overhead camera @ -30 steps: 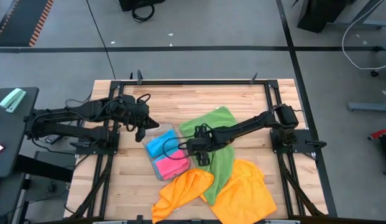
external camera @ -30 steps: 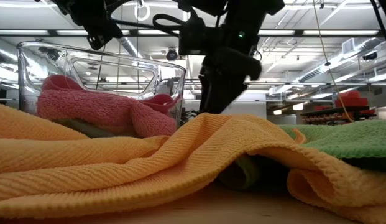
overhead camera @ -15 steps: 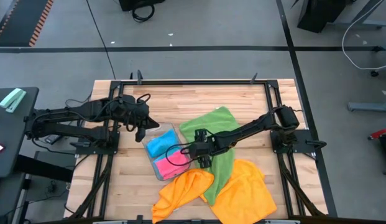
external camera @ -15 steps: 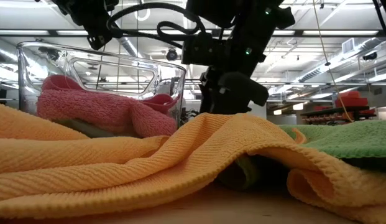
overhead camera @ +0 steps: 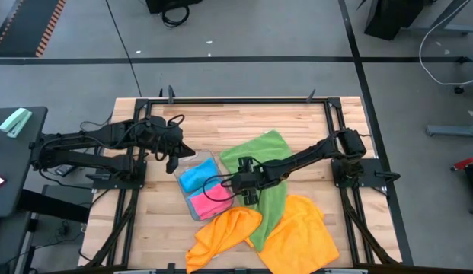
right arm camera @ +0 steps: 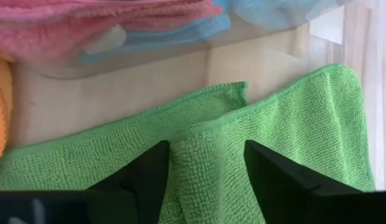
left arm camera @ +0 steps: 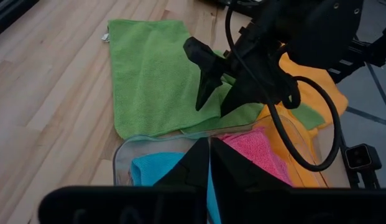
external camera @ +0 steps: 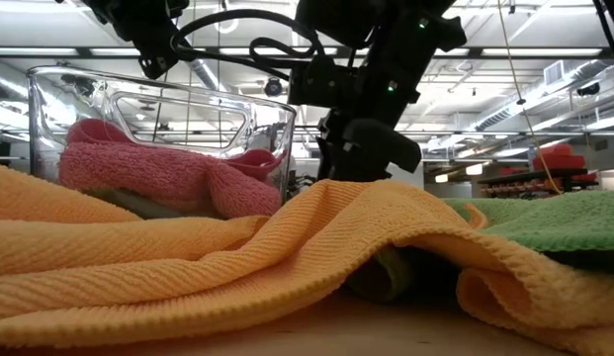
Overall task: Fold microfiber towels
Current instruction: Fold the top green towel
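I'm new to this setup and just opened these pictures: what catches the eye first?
The bright cloths: a green towel spread mid-table, two orange towels at the near edge. Beside them, a clear tray holds folded blue and pink towels. The right gripper straddles a fold of the green towel, fingers apart; the left gripper hovers shut by the tray.

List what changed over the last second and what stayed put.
The right gripper stayed over the green towel's edge beside the clear tray, dropping low, jaws open astride a green fold. The left gripper stayed shut, hovering at the tray's far corner. Pink towel, blue towel and orange towels did not move.
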Available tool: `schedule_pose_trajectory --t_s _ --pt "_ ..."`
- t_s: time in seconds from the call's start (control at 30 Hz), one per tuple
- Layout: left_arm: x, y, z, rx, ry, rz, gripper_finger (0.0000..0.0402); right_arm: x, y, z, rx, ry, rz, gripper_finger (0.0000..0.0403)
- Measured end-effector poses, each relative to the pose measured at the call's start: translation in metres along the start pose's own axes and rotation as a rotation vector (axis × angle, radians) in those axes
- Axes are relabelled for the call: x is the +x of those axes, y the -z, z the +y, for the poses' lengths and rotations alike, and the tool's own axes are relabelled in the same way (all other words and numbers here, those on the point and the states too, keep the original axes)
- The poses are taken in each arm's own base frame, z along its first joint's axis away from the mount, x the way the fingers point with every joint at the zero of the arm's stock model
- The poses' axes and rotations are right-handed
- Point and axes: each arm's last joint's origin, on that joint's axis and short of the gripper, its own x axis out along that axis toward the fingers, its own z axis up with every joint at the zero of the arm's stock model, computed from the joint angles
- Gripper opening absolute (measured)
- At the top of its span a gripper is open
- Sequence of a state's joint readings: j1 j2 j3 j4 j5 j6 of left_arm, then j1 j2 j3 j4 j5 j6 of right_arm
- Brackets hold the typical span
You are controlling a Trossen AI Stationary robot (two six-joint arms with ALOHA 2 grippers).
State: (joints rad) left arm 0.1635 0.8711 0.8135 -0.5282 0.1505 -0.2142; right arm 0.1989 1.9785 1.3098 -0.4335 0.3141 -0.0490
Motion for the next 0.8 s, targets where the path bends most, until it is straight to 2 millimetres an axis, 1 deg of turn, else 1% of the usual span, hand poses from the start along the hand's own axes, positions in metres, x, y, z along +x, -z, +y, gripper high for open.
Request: schedule_pose_trajectory --t_s 0.13,0.3,0.57,0.67,0.8 --pt "0.0000 0.0000 0.0000 -0.004 0.000 0.000 0.0026 0.0000 0.0000 -0.0001 0.012 0.000 0.000 0.0185" --pt "0.0000 0.0000 0.0000 -0.005 0.000 0.000 0.0017 0.0000 0.0000 -0.0001 0.044 0.000 0.000 0.0138" --pt "0.0000 0.0000 0.0000 -0.005 0.000 0.000 0.0014 -0.0001 -0.0001 0.0000 0.123 0.000 0.000 0.0051" --pt "0.0000 0.0000 0.0000 -0.008 0.000 0.000 0.0021 0.0000 0.0000 0.0002 0.159 -0.001 0.001 0.0034" --pt "0.0000 0.0000 0.0000 -0.010 0.000 0.000 0.0026 -0.0004 -0.0001 0.0001 0.195 -0.001 0.000 0.0023"
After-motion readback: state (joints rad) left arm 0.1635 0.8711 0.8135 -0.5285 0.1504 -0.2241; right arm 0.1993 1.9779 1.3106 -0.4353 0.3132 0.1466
